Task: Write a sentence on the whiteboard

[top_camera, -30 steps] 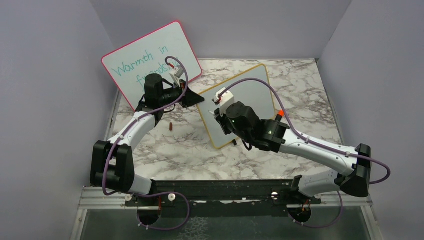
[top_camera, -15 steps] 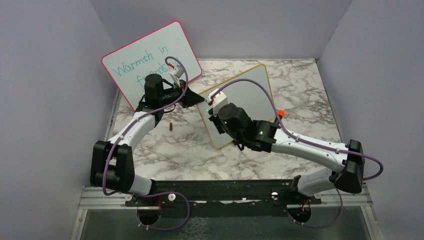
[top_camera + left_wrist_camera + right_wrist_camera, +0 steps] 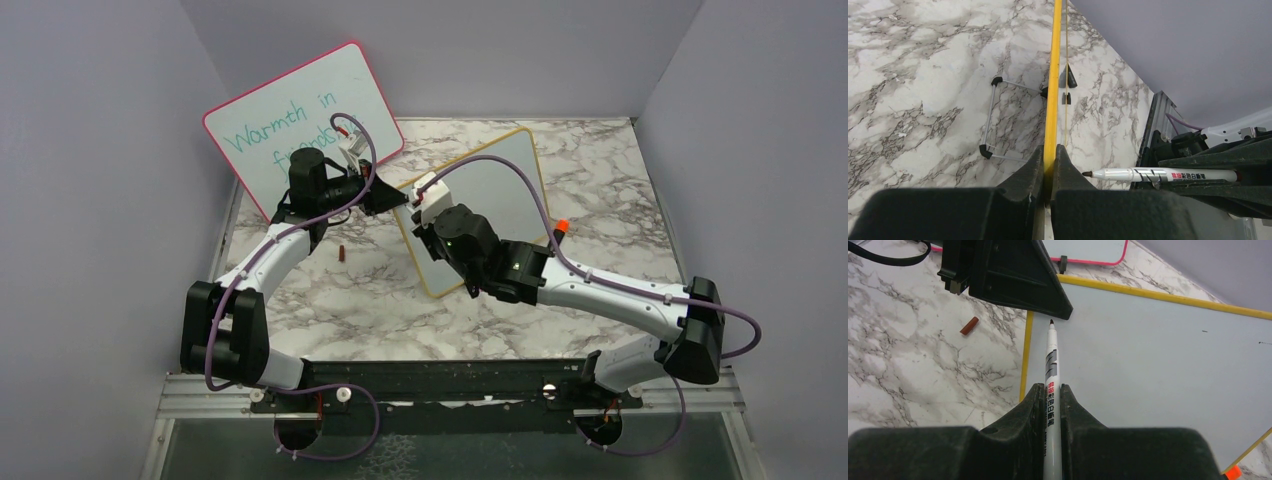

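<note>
Sliding leftward over the last second, the right gripper (image 3: pixel 1051 390) is now hanging over the upper left corner of the whiteboard (image 3: pixel 510 175). Its jaws are pressing together on a white marker (image 3: pixel 1051 357). The marker's dark tip is pointing at the board just beside the left gripper (image 3: pixel 1049 152); contact cannot be told. That left gripper is pinching the board's yellow frame. The board is standing tilted mid-table on a wire stand (image 3: pixel 990 120). The grey-veined marble table (image 3: pixel 620 190) is sitting between plain lavender walls (image 3: pixel 100 150). A pink-framed board (image 3: pixel 290 110) is leaning in the far left corner. A brown cap (image 3: pixel 343 253) is lying on the marble.
</note>
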Controlling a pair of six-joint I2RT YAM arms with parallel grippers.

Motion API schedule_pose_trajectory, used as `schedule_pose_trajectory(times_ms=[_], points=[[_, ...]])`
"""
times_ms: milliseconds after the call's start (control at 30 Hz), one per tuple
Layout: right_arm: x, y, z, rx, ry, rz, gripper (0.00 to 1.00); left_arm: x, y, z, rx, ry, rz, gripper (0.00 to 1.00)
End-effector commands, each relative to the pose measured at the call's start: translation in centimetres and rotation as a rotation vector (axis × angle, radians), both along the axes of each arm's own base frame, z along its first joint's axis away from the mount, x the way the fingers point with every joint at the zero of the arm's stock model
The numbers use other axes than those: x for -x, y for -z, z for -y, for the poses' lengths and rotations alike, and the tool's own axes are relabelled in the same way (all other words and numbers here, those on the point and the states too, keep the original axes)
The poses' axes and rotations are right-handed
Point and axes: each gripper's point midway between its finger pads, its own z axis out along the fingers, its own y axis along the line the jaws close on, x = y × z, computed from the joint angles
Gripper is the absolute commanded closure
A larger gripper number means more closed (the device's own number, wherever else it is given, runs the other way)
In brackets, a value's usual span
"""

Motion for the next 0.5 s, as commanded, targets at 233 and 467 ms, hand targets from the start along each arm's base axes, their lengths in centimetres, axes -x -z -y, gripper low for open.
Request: schedule_pose_trajectory(times_ms=[233, 467], points=[[-0.3, 1.3, -0.3, 0.036, 0.016, 0.004, 0.99, 1.2, 2.1, 0.8, -0.022, 0.038, -0.070, 1.00], [-0.5, 1.7, -0.6, 0.046, 0.016, 0.007, 0.99, 1.2, 2.3, 0.8, -0.026, 0.041, -0.075, 1.00]])
